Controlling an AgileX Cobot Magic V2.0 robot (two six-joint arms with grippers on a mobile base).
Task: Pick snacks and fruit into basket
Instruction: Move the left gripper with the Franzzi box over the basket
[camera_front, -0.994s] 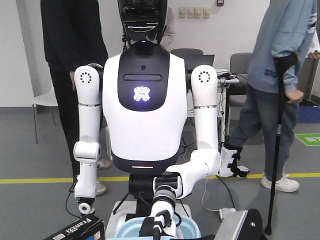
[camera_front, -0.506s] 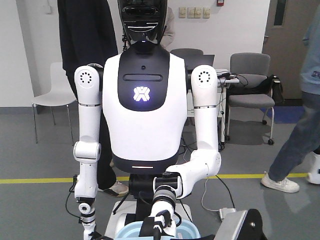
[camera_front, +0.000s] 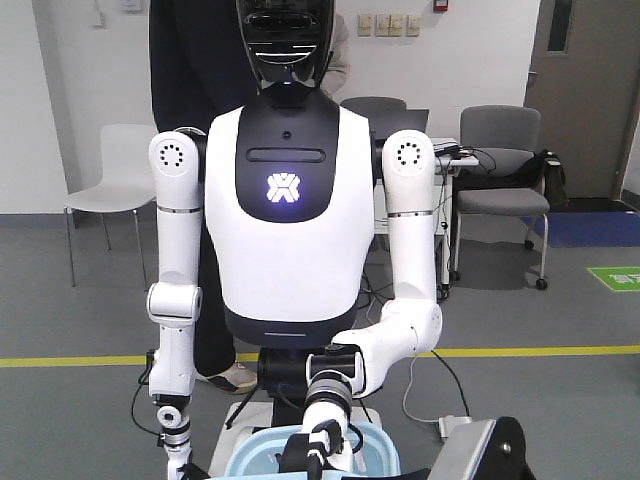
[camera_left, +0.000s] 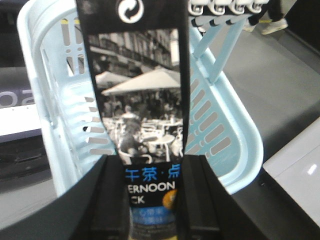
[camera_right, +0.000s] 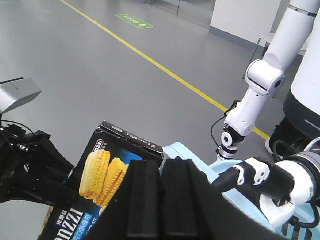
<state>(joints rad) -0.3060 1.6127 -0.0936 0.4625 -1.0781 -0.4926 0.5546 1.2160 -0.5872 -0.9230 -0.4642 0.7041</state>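
The light-blue plastic basket (camera_left: 225, 130) fills the upper part of the left wrist view, its lattice walls slotted and its rim rounded. We cannot tell what, if anything, lies inside, because the black box (camera_left: 135, 100) covers part of the opening. The left end effector (camera_left: 152, 165) has its fingers partly apart and clamped on the box's broad faces. This flat cardboard box carries a grey street photo here and yellow sandwich biscuits in the right wrist view, at lower left beside the basket rim. The right end effector (camera_right: 161, 165) shows ribbed black fingers pressed together, holding nothing. At bottom centre of the front view, a glossy white humanoid robot (camera_front: 285, 200) has its hand at the basket.
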